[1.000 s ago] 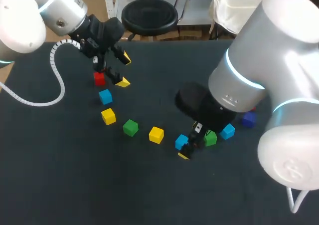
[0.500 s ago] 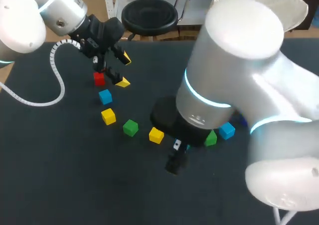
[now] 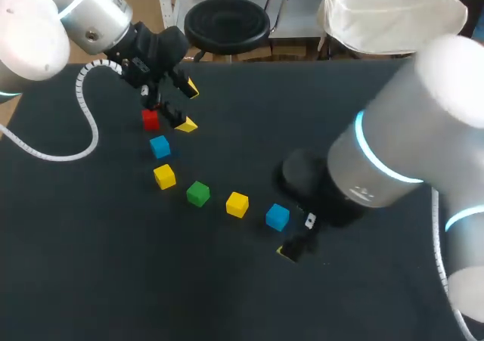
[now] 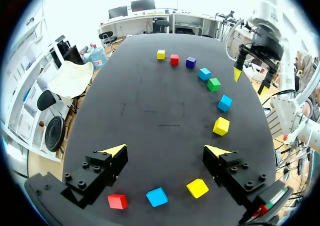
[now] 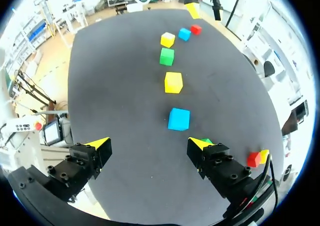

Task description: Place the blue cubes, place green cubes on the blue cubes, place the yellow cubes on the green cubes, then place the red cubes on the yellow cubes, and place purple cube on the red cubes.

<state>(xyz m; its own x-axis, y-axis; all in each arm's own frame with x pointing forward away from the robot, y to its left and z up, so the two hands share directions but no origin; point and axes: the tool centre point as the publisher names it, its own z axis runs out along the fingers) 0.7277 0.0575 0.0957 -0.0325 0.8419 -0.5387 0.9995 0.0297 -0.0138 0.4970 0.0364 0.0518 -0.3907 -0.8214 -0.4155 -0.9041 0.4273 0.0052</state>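
Coloured cubes lie in an arc on the black table. In the head view it runs red cube point(image 3: 150, 119), blue cube point(image 3: 159, 146), yellow cube point(image 3: 164, 176), green cube point(image 3: 198, 193), yellow cube point(image 3: 237, 204), blue cube point(image 3: 277, 217). My left gripper point(image 3: 170, 103) hangs open over the red end, with the red cube point(image 4: 117, 201) and a blue cube point(image 4: 157, 196) just under it. My right gripper point(image 3: 296, 247) is open beside the arc. A blue cube point(image 5: 179, 119) lies just ahead of it, nothing between its fingers.
The far end of the arc shows in the left wrist view: green cube point(image 4: 214, 84), blue cube point(image 4: 204, 73), purple cube point(image 4: 190, 62), red cube point(image 4: 174, 59), yellow cube point(image 4: 160, 54). My right arm point(image 3: 393, 167) hides these in the head view.
My right arm swung left across the arc, then back to the right; its gripper now sits just right of the blue cube. The left arm and the cubes stayed put.
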